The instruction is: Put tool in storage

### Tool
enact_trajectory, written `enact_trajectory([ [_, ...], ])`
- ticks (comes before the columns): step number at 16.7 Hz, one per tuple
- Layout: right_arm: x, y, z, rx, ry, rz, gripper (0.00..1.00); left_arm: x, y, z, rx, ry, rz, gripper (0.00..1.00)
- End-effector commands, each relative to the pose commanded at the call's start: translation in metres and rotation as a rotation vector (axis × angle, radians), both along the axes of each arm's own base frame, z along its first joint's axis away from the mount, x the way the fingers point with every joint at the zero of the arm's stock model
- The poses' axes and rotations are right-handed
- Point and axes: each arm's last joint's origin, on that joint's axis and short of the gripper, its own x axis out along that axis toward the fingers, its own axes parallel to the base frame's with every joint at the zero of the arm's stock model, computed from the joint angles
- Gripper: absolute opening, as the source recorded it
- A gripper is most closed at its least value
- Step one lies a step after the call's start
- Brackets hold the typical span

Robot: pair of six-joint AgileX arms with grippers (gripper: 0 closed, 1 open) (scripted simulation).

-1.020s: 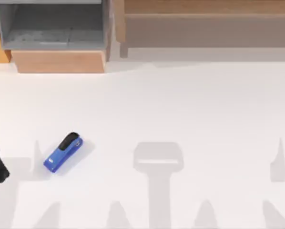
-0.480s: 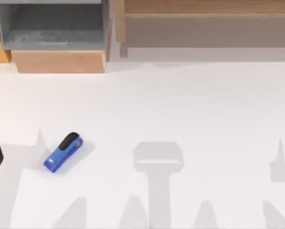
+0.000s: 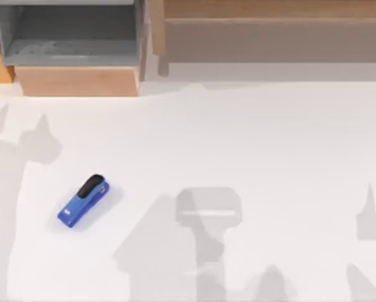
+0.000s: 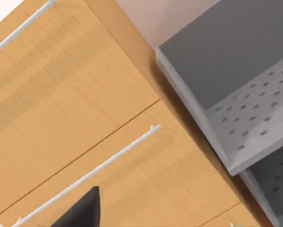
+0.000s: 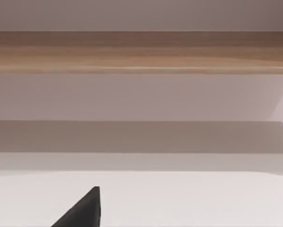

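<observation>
The stapler (image 3: pixel 83 201) lies flat on the white table (image 3: pixel 257 145), toward the top view's left and well apart from the cabinet (image 3: pixel 81 80) at the far edge. Its long axis runs on a diagonal, the black-topped end turned toward the cabinet and the right, the plain blue end toward the near left.

In the left wrist view the camera faces wooden drawer fronts with a thin rail handle (image 4: pixel 89 172) and, beside them, a grey open drawer (image 4: pixel 241 104) with a perforated floor. From this it is judged that the left gripper is held up before the cabinet, so that the stapler lies behind and below it, on the table. A dark fingertip (image 4: pixel 82 210) shows at the picture's edge, but whether the fingers are spread or pressed together cannot be told.

The left arm is probably the nearer, the stapler being on its side of the table.

In the right wrist view a fingertip (image 5: pixel 80 210) is seen over bare table, facing a long wooden shelf (image 5: pixel 141 52); its fingers' state cannot be told either, and the arm appears parked.
</observation>
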Motion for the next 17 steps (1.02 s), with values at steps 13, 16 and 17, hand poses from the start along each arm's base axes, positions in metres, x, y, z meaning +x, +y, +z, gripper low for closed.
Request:
enact_trajectory([
  [13,0.0,0.0,0.0,0.0,0.0,0.0,1.0,0.184,0.122,-0.123,0.799,0.02,0.036,1.0],
  [16,0.0,0.0,0.0,0.0,0.0,0.0,1.0,0.193,0.138,-0.156,0.888,0.027,0.034,1.0],
  [17,0.0,0.0,0.0,0.0,0.0,0.0,1.0,0.194,0.141,-0.162,0.904,0.028,0.033,1.0],
])
